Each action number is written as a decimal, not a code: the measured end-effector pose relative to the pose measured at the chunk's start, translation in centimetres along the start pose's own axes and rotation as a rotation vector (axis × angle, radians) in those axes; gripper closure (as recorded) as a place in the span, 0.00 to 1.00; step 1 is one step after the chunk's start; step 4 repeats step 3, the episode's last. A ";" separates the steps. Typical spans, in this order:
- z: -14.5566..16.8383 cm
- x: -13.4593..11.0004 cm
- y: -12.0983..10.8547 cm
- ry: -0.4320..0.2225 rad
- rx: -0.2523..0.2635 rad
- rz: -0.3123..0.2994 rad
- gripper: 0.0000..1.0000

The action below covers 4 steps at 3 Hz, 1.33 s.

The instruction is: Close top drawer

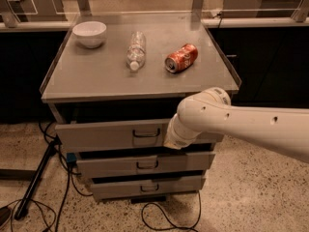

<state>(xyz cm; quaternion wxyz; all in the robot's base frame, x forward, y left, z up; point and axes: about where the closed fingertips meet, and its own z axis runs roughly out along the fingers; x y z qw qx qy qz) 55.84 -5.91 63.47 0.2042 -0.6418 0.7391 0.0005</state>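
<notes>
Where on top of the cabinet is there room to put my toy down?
The front strip of the cabinet top, before the bowl, bottle and can, is bare. The back row has gaps too. The gripper sits lower, at the top drawer's front, right of its handle.
</notes>
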 end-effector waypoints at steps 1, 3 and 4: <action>0.0 0.0 0.0 0.000 0.000 0.000 0.12; 0.0 0.0 0.0 0.000 0.000 0.000 0.00; 0.0 0.0 0.0 0.000 0.000 0.000 0.00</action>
